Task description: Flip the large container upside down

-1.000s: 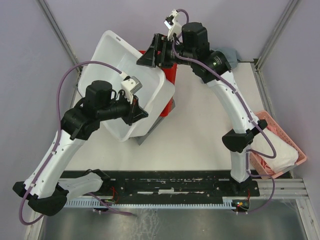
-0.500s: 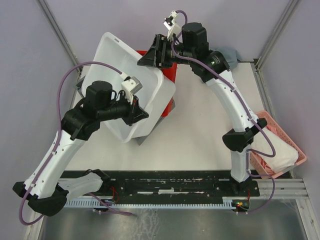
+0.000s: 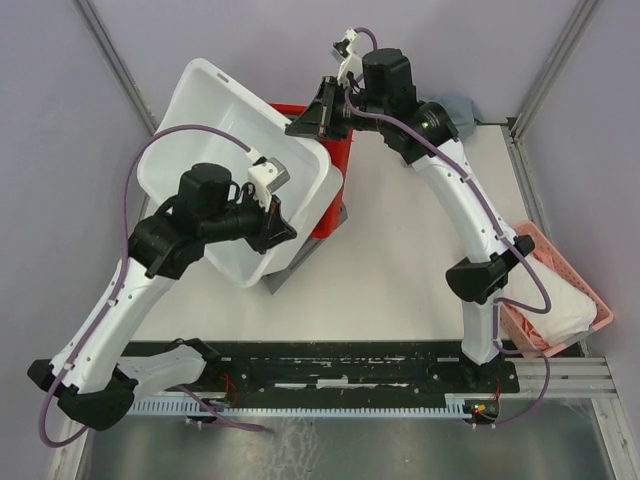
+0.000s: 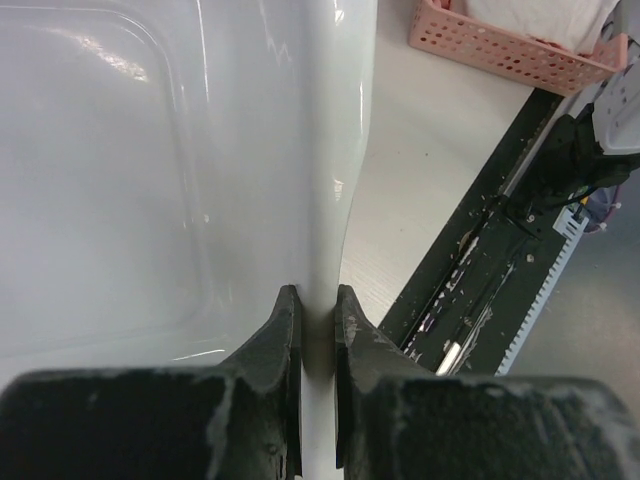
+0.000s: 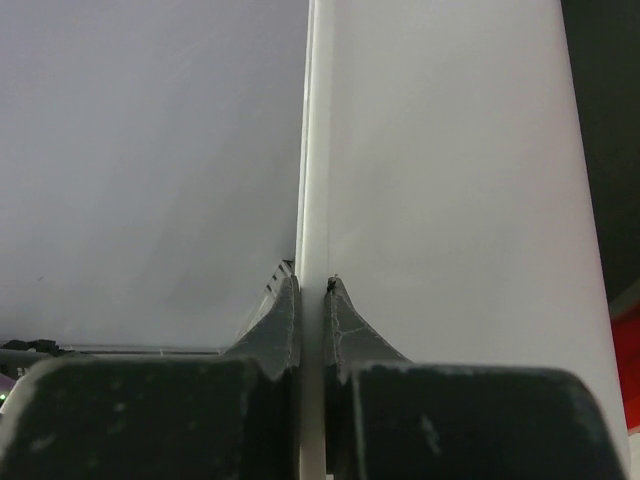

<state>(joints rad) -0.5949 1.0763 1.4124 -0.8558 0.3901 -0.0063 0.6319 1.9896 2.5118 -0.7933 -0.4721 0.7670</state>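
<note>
Sitting at the near right edge of the table [image 3: 400, 290], a pink basket [image 3: 532, 248] holds white cloth, well apart from everything else. Further in on the left, the left gripper [image 4: 317, 300] is clamped shut on the near wall of the large white container [image 3: 215, 95]. The container is tilted and partly covers a grey flat piece [image 3: 285, 275] and a red box [image 3: 326, 212]. The right gripper [image 5: 311, 288] pinches its far rim. A grey cloth [image 3: 462, 108] lies beyond.

Container [image 3: 220, 95] white, glossy; bin [image 3: 335, 190] red; basket [image 4: 500, 55] pink, hole-grid pattern; table [image 3: 400, 280] cream; arms [image 3: 470, 210] white, black joints.
</note>
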